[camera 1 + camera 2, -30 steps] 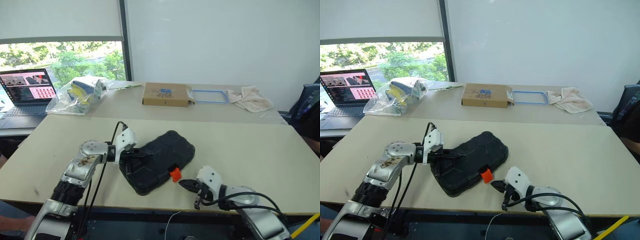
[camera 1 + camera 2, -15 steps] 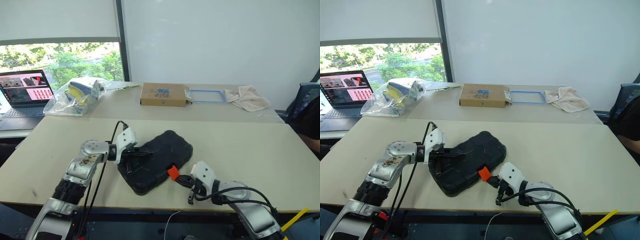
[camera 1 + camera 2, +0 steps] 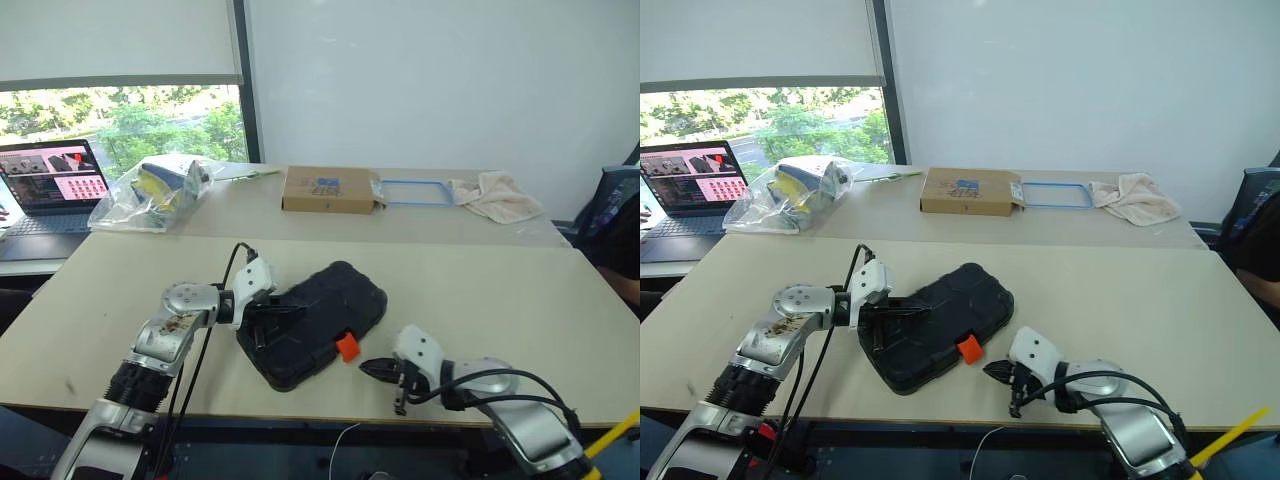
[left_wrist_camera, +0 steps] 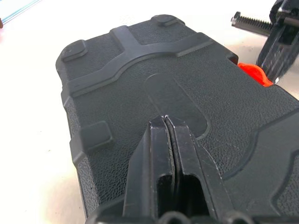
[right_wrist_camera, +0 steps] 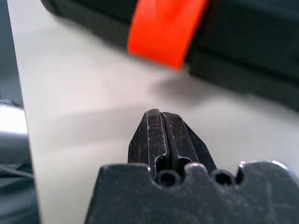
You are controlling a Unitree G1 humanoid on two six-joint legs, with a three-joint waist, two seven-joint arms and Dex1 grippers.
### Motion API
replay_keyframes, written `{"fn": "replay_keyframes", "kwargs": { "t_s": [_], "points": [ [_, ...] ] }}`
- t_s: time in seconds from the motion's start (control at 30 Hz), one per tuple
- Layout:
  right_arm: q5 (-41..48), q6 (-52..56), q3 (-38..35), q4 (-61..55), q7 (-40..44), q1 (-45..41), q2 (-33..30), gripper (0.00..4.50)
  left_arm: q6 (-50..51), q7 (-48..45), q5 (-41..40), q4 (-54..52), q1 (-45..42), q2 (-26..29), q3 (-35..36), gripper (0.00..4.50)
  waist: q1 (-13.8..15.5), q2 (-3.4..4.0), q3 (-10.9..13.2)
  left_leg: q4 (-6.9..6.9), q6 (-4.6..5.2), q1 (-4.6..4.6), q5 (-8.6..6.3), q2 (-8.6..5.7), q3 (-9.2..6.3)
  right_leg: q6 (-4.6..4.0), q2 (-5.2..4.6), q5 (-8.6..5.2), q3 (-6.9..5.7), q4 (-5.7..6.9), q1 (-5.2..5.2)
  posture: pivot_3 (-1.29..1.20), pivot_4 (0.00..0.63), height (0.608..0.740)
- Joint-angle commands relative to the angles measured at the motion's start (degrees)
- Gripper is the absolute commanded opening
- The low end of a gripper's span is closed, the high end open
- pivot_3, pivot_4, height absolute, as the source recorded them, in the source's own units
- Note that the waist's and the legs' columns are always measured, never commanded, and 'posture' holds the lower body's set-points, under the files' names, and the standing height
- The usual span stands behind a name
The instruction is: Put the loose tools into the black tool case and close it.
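The black tool case [image 3: 313, 322] lies shut near the front edge of the table [image 3: 500, 300], its orange latch [image 3: 347, 347] sticking out from the side nearest the edge. The left gripper [image 3: 290, 310] rests on the case's lid with its fingers pressed together, as it did a second ago. The right gripper [image 3: 368, 368], fingers also closed and empty, sat right at the latch half a second ago and now hovers just beside it, apart from it.
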Motion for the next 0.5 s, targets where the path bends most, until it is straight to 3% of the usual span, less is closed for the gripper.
{"fn": "replay_keyframes", "kwargs": {
  "t_s": [0.03, 0.5],
  "points": [
    [3.4, 0.4, -3.0, -4.4, 1.6, -0.2, -1.1, 0.0, 0.2, 0.0, 2.4, 2.9, 1.6, 0.1, -1.8, 0.07, 0.0, 0.0, 0.0, 0.0, 0.01, 0.03, -0.01, 0.01, 0.0, 0.0, 0.01, 0.0, 0.0, 0.0, 0.02, 0.0, 0.15, 0.74],
    [1.8, -1.1, 1.0, 0.6, 1.6, -7.7, 2.2, 0.0, 0.4, 0.1, 2.6, 2.4, 2.4, 1.4, -1.3, 0.07, -0.1, 0.0, 0.0, 0.0, 0.01, 0.16, -0.01, 0.04, 0.0, 0.0, 0.0, 0.0, 0.01, 0.0, 0.09, 0.0, 0.15, 0.74]
  ]
}}
